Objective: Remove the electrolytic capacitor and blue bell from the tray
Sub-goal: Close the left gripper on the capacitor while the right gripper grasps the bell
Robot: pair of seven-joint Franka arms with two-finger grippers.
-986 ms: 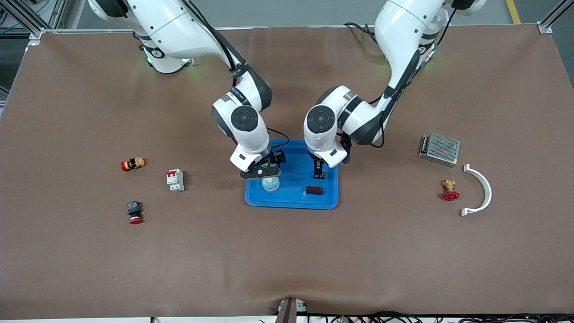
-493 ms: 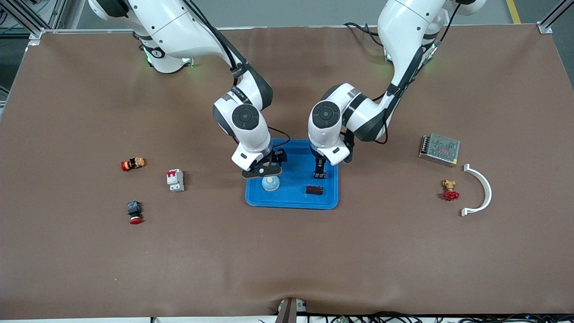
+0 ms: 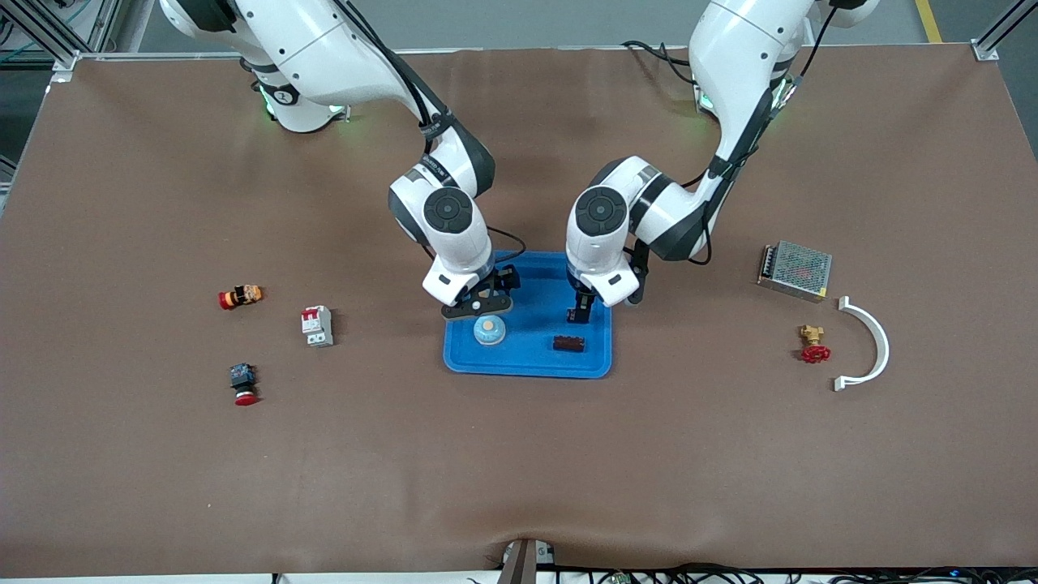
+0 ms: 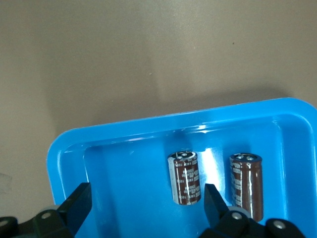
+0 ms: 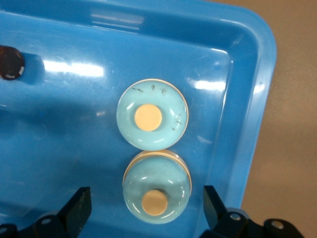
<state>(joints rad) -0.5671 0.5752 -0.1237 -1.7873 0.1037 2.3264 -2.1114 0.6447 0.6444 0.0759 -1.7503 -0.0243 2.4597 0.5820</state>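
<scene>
The capacitor lies on its side in the blue tray, toward the left arm's end of it; the pale blue bell sits in the same tray, toward the right arm's end. The left gripper hangs over the tray above the capacitor, fingers wide and empty. The right gripper hangs over the bell, also wide and empty. Well apart from the tray toward the right arm's end stand a circuit breaker and two red push buttons; toward the left arm's end lie a power supply, a red valve and a white curved bracket.
</scene>
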